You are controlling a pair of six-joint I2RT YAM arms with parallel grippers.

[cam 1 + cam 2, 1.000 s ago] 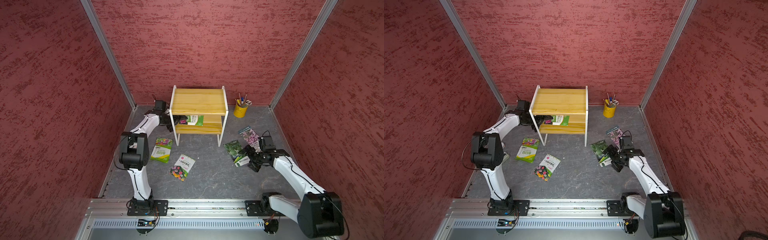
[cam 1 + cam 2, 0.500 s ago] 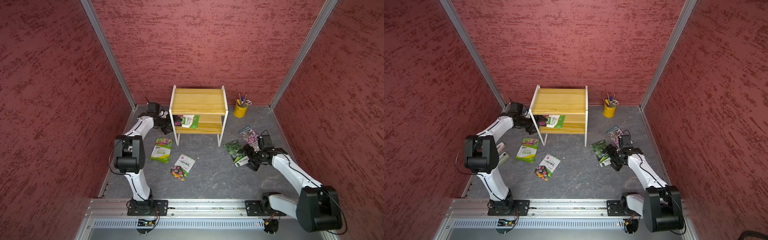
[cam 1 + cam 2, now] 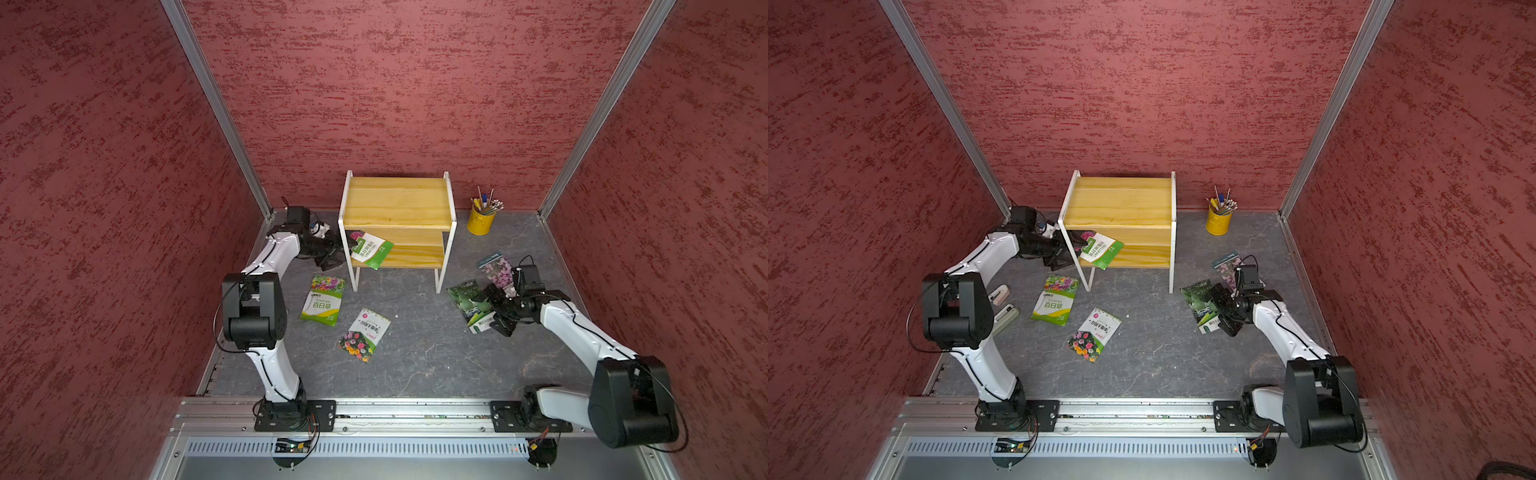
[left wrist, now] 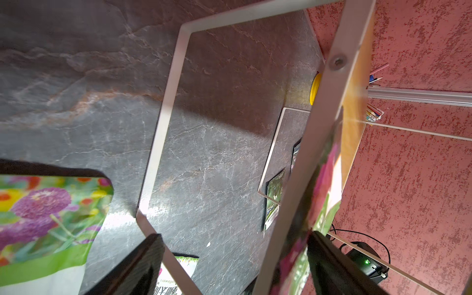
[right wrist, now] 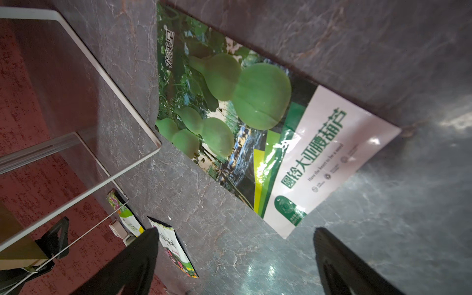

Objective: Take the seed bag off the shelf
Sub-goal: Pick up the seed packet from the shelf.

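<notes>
Saw the right gripper (image 3: 493,311) spread wide just above the gourd packet (image 3: 467,301) on the floor, holding nothing. Farther in, found the left gripper (image 3: 341,252) also wide apart beside the shelf (image 3: 397,203) leg, one finger close against the seed bag (image 3: 372,249), nothing pinched. Found that bag tilted, overhanging the lower board (image 3: 419,257). Judged it best to close on the bag's corner alone, clear of the frame, then draw outward. Beyond, noted the pencil cup (image 3: 480,222) holding pencils.
</notes>
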